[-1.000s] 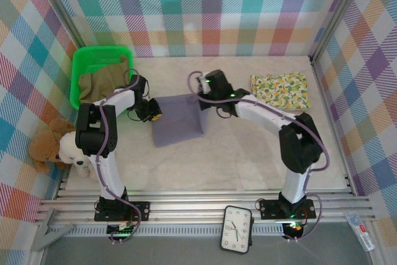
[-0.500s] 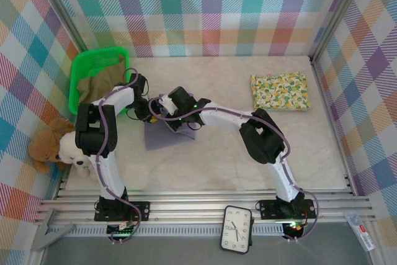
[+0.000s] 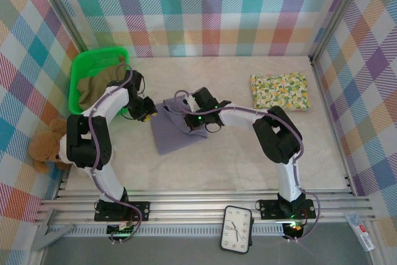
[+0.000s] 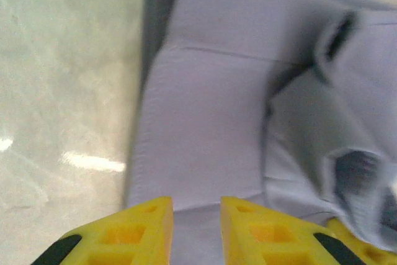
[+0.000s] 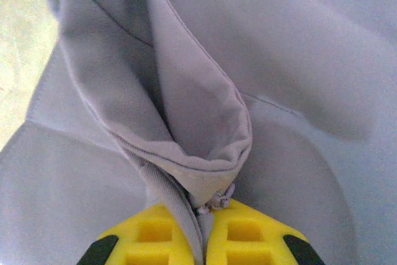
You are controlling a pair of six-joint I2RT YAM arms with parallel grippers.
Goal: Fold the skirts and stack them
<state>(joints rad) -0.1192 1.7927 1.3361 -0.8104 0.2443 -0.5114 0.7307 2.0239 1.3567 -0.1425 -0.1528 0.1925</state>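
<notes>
The grey-lavender skirt (image 3: 170, 136) lies partly folded and bunched in the middle of the table. My right gripper (image 3: 190, 118) is shut on a raised fold of it by the zip, and the cloth (image 5: 198, 110) rises in a pleat out of the shut tips (image 5: 205, 218). My left gripper (image 3: 149, 110) sits at the skirt's left edge. Its yellow fingers (image 4: 149, 228) stand a little apart, with flat lavender cloth (image 4: 205, 110) showing through the gap between them (image 4: 196, 228). A folded floral skirt (image 3: 280, 90) lies at the back right. An olive skirt (image 3: 102, 82) is in the green basket (image 3: 84, 63).
A plush teddy bear (image 3: 48, 147) sits off the table's left edge. A clock (image 3: 237, 228) lies on the rail in front. Checked walls close in the back and both sides. Bare marble tabletop (image 3: 248, 153) spreads in front of the skirt.
My right gripper carried the skirt's right edge leftward over the cloth, then drew back a little, leaving it bunched. The left gripper's jaws parted and let go of the left edge.
</notes>
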